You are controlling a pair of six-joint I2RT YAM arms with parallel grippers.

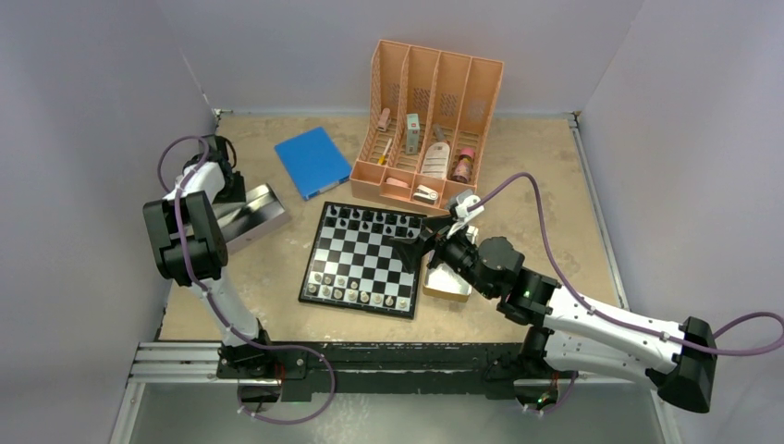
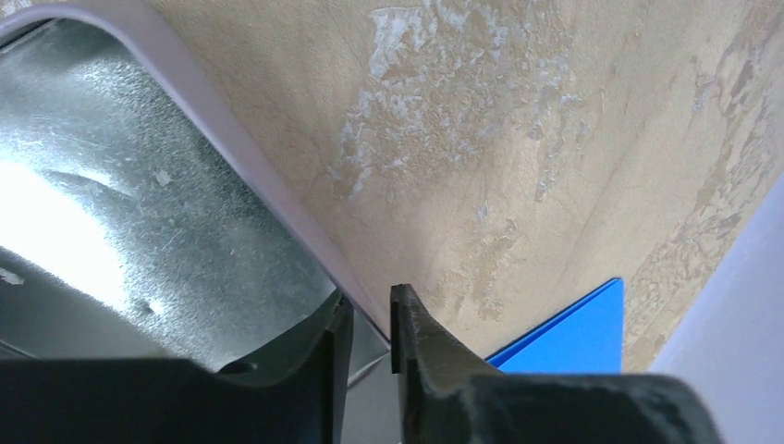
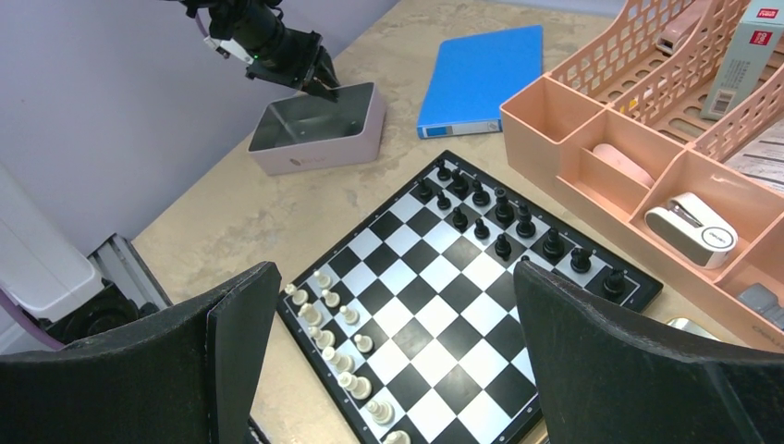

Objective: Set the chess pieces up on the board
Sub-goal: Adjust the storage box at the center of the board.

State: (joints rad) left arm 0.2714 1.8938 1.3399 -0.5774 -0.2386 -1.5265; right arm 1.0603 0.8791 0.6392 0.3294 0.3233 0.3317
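Observation:
The board lies mid-table. Black chess pieces line its far edge and white chess pieces its near edge. The right wrist view shows the same board, with the black pieces far and the white ones near. My right gripper hangs wide open above the board's right side, holding nothing. At the far left, my left gripper straddles the rim of a shiny metal tray, one finger inside and one outside, closed on its wall.
The metal tray sits left of the board. A blue book lies behind the board, and a peach organizer holding small items stands at the back. A shallow pale box lies under my right arm. Walls enclose the table.

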